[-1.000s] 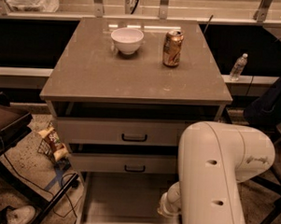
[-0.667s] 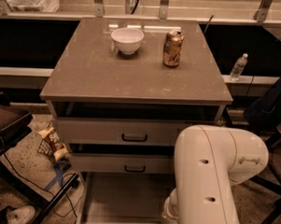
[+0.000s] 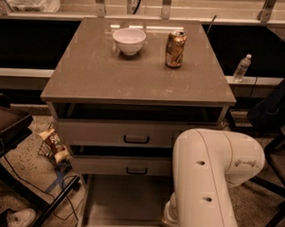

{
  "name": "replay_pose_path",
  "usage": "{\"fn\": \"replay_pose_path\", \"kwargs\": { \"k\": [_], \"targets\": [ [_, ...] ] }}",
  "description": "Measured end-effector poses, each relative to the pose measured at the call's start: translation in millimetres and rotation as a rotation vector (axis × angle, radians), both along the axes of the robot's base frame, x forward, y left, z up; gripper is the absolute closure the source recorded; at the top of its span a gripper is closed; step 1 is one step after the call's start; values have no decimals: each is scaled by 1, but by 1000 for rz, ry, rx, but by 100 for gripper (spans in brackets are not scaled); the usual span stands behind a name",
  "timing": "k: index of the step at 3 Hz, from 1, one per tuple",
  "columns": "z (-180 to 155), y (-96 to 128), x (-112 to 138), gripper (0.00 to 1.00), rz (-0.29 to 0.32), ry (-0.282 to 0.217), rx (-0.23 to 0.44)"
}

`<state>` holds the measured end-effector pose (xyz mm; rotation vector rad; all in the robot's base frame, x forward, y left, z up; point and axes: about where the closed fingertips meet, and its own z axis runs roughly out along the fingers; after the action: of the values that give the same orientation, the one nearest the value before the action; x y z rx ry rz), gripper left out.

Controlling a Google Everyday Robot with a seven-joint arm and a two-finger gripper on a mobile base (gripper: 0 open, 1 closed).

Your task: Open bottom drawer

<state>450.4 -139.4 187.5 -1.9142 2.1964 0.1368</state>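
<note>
The gripper is sitting out of sight, low behind the arm point(image 3: 210, 184) where its white link is running off the bottom edge, so I am not able to say whether it is wide, narrow or holding anything. Just to its left the bottom drawer point(image 3: 124, 200) is lying pulled out toward the camera, its flat pale inside showing. Its front and small black handle are falling below the frame. Judging from that, the pull is looking largely done; finishing it well is calling for a straight, level draw along the runners, easing off before the stop. Above the gripper the middle drawer front point(image 3: 107, 166) and the tallest drawer front point(image 3: 99, 132) are sitting closed. Farther up, the cabinet top point(image 3: 87, 75) is carrying a white bowl point(image 3: 129, 40) and a can point(image 3: 175, 49), which a jerk could rattle. How far the drawer is out is hard to judge.
</note>
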Motion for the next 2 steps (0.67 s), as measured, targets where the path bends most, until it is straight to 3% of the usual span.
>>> {"fn": "replay_pose_path", "kwargs": {
  "k": [2],
  "targets": [
    [-30, -10, -66, 100, -39, 143, 48]
  ]
}}
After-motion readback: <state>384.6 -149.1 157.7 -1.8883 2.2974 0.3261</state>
